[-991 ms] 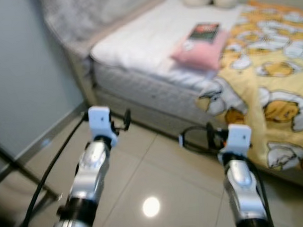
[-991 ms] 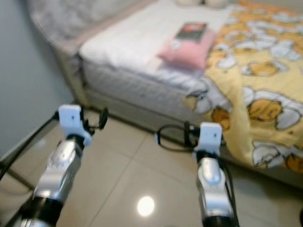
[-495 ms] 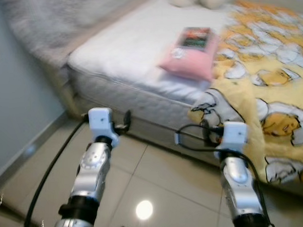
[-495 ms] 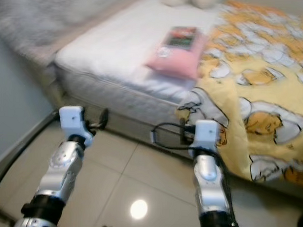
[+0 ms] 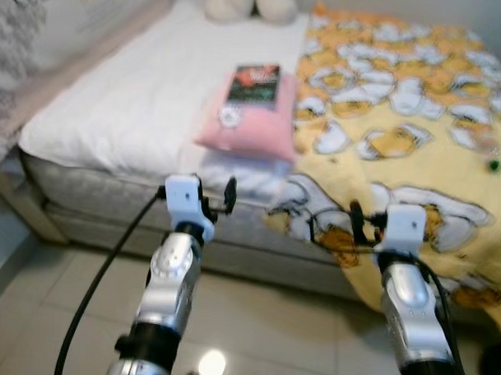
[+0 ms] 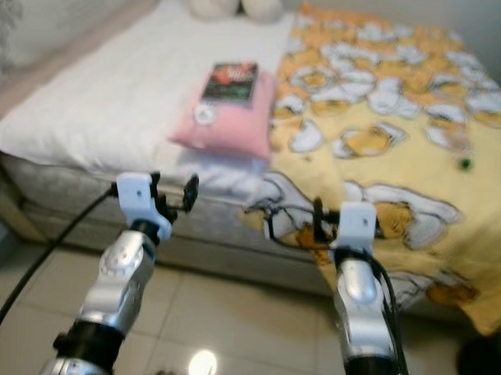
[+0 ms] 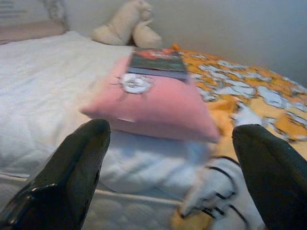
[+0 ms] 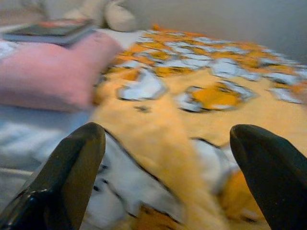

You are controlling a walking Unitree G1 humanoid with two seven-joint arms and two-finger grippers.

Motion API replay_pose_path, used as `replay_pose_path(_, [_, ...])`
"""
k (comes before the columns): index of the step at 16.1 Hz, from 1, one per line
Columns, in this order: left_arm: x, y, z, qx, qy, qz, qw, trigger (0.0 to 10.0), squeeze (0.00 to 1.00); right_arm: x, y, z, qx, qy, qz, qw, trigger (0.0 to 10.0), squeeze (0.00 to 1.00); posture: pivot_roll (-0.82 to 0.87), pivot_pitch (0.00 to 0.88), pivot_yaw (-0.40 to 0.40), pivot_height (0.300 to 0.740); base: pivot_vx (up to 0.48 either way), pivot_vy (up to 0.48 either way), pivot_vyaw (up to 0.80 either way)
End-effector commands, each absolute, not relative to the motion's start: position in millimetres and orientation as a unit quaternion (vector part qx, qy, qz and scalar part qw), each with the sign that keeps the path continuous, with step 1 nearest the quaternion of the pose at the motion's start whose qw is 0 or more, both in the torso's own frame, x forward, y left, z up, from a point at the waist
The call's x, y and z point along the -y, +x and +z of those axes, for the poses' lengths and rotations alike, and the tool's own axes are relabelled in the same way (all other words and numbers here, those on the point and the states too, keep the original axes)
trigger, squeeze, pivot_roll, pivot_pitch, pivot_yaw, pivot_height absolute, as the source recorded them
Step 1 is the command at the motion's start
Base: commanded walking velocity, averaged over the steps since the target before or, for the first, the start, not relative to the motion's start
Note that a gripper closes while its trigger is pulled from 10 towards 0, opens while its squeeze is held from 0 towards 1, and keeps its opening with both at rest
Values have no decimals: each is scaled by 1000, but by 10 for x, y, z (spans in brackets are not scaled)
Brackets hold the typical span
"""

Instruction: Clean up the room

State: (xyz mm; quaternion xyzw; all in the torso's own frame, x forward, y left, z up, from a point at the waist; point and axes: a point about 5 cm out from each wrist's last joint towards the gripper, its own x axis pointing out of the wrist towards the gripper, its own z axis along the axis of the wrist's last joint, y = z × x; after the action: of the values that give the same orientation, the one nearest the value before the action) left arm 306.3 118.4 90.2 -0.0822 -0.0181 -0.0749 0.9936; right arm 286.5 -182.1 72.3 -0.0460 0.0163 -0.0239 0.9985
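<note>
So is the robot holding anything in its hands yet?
No, nothing. The left gripper and right gripper are both open and empty, near the bed.

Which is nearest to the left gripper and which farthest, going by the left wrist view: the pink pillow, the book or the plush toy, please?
1. Pink pillow, on the white sheet just ahead of the left gripper.
2. Book, lying on the pillow's far end.
3. Plush toy, at the head of the bed by the wall.

We observed a bed [image 5: 113,117] with white sheet on tiled floor [image 5: 57,312]. Pink pillow [image 5: 249,122] lay on the sheet, touching the yellow patterned blanket [image 5: 401,119]. Two cream plush items [image 5: 245,2] sat beyond the pillow, at the bed's far end.
</note>
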Motion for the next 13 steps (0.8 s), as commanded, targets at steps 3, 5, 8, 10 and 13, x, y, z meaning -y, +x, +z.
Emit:
replay_pose_path(3, [-1285, 3060, 885, 5, -101, -29, 994, 10000, 0, 1693, 2882, 683, -34, -52, 14, 998, 10000, 0, -142, 0, 41, 740, 474, 0, 0])
replay_pose_path(5, [-1301, 3086, 900, 6, -78, -30, 996, 10000, 0, 1724, 2871, 676, -31, -36, -2, 999, 10000, 0, -142, 0, 41, 740, 480, 0, 516])
replay_pose_path(8, [-1300, 3143, 981, 14, -51, -45, 998, 10000, 0, 1754, 2841, 637, -38, -40, -11, 998, 10000, 0, -143, 0, 45, 740, 480, 0, 0])
replay_pose_path(10, [-1301, 3162, 997, 15, -45, -49, 998, 10000, 0, 1743, 2829, 642, -35, -37, -8, 999, 10000, 0, -148, 0, 49, 740, 480, 0, -334])
replay_pose_path(13, [-1282, 3165, 991, 12, -48, -54, 997, 10000, 0, 1790, 2836, 653, -31, -38, -26, 998, 10000, 0, -151, 0, 51, 740, 480, 0, -800])
